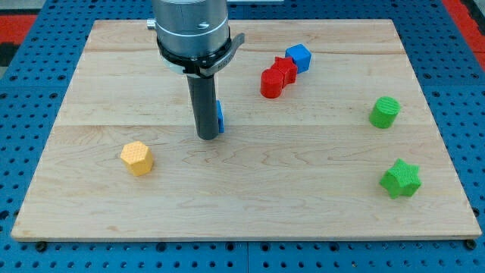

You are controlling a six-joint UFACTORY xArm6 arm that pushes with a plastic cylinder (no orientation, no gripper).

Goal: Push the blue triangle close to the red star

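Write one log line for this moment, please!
my tip: touching blue triangle, on its left | red star: apart, upper right | step: not done

A single camera looks down at a steep angle from the near long side of the wooden board (250, 205), facing across it toward the view's top. It sits far enough back that nearly the whole board fits in frame, with blue perforated table (462, 91) showing around the edges. The arm's housing (191, 30) enters from the view's top, cropped by the frame.
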